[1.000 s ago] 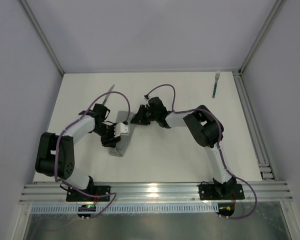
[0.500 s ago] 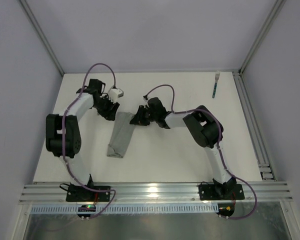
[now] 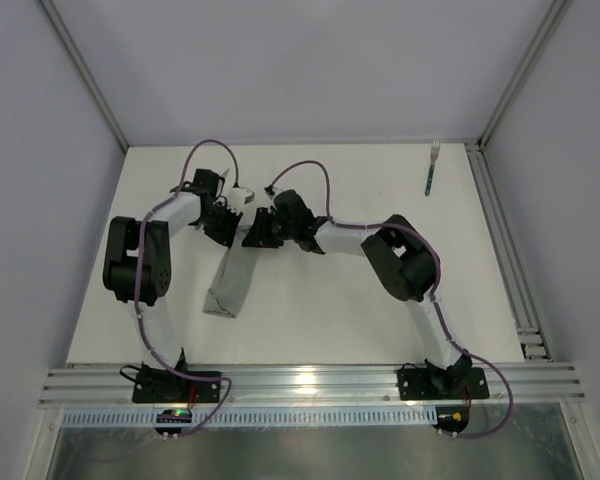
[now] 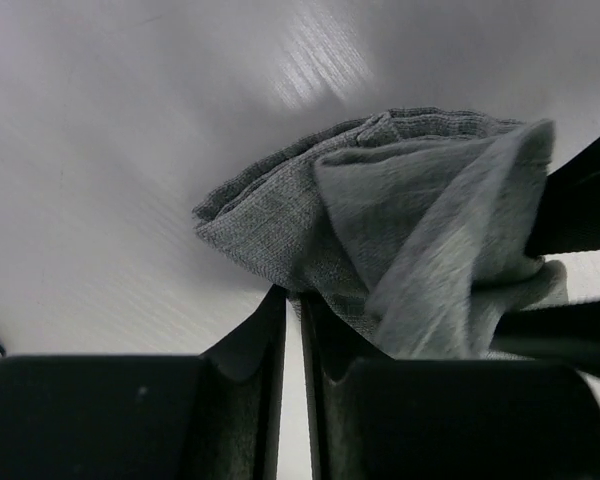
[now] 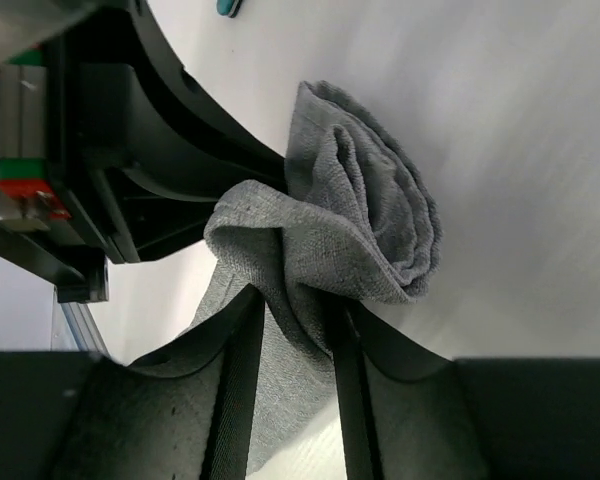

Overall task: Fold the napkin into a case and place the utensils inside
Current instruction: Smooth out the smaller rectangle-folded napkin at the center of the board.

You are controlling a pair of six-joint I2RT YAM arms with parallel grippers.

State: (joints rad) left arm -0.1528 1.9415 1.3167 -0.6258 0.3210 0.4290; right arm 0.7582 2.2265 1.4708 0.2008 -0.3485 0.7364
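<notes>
My napkin (image 3: 232, 280) is plain light grey, finely woven, unpatterned. The table (image 3: 330, 310) is white. The fork (image 3: 432, 168) has a teal handle and silver tines. My left pincer (image 4: 293, 300) and right pincer (image 5: 292, 300) are black; my cables (image 3: 210, 148) purple.

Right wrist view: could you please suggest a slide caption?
Bunched grey napkin pinched between the right fingers.
</notes>
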